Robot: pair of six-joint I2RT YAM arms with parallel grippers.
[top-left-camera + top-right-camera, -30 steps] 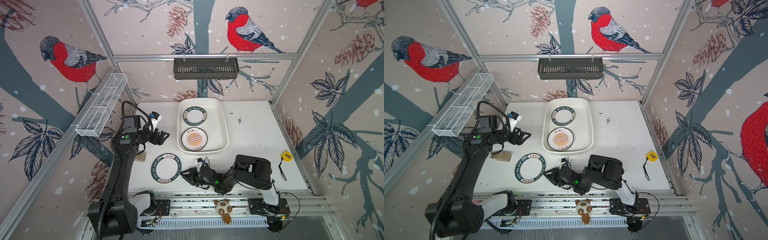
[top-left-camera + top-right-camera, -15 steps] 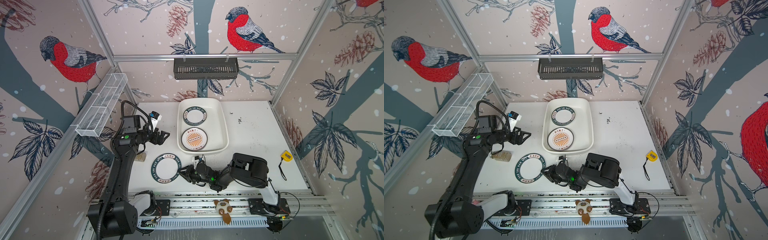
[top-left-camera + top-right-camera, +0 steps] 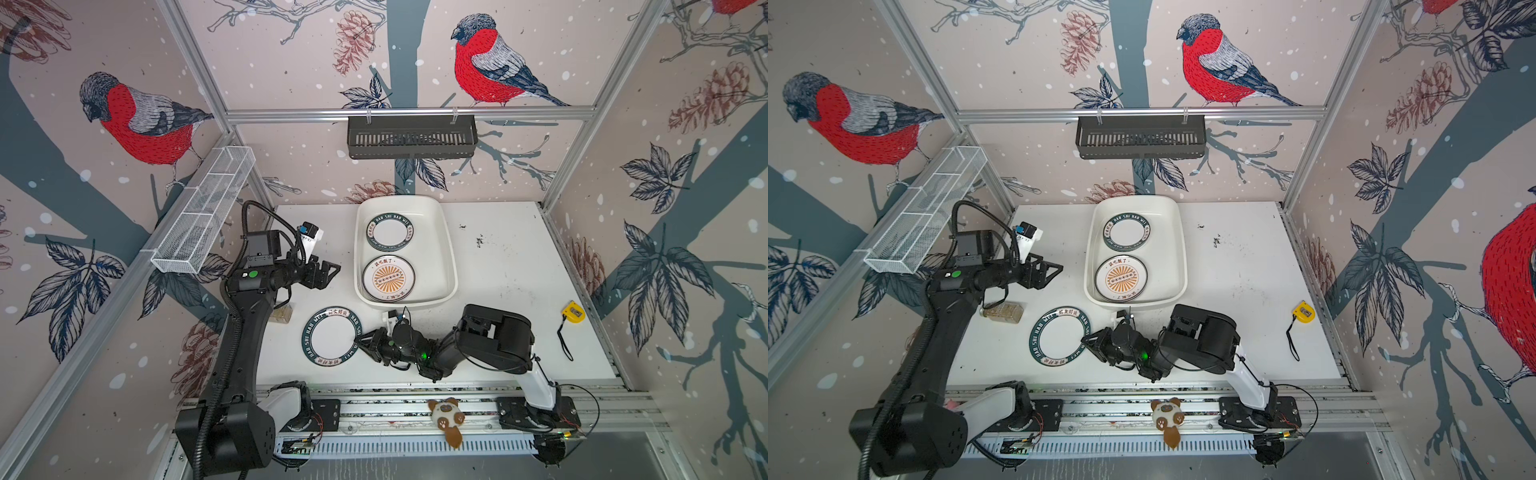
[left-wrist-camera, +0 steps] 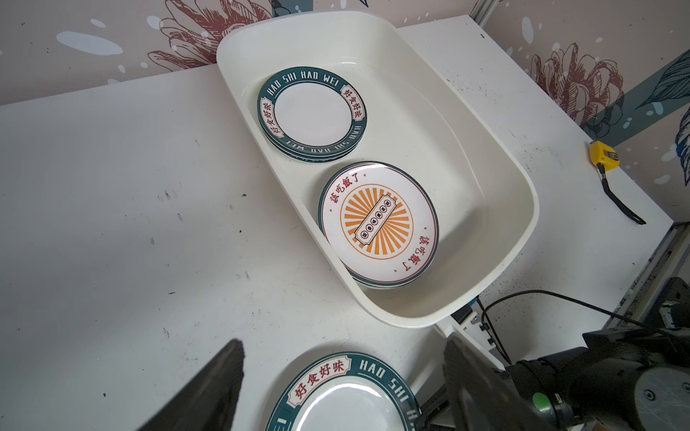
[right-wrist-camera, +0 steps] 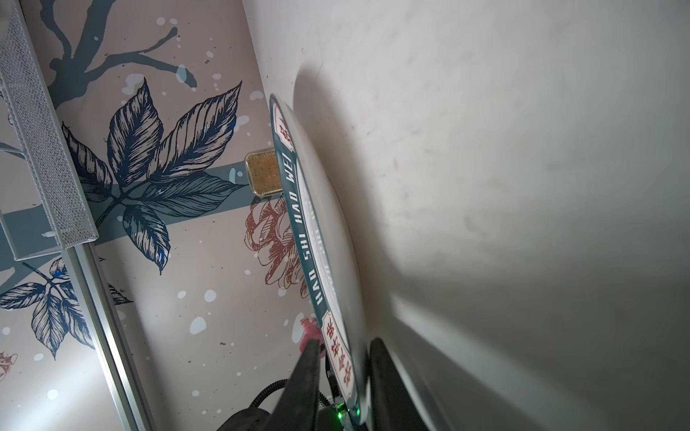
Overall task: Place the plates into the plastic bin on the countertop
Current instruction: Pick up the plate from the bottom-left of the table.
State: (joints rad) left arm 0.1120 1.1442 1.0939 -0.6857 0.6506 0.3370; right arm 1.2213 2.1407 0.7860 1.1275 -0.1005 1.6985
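One plate (image 3: 331, 336) with a dark green lettered rim lies flat on the countertop (image 3: 507, 266), in front of the plastic bin (image 3: 451, 249). My right gripper (image 3: 360, 341) is low at this plate's right edge. In the right wrist view its narrowed jaws straddle the rim (image 5: 338, 354), one finger (image 5: 384, 377) under it. The other finger (image 5: 308, 373) stands a sliver off the plate's face. Inside the bin sit a green-rimmed stack (image 3: 390, 234) and an orange sunburst stack (image 3: 389, 278). My left gripper (image 3: 332, 272) hovers open and empty left of the bin.
A small jar of tan grains (image 3: 282, 313) lies by the left arm. A yellow tape measure (image 3: 573, 312) sits at the right edge. A black slotted basket (image 3: 411, 137) hangs on the back rail and a white mesh basket (image 3: 203, 216) on the left wall. A plush toy (image 3: 446, 419) rests on the front rail.
My right gripper shifted slightly at the plate's right edge and its jaws narrowed around the rim. The plate and the left arm have not moved.
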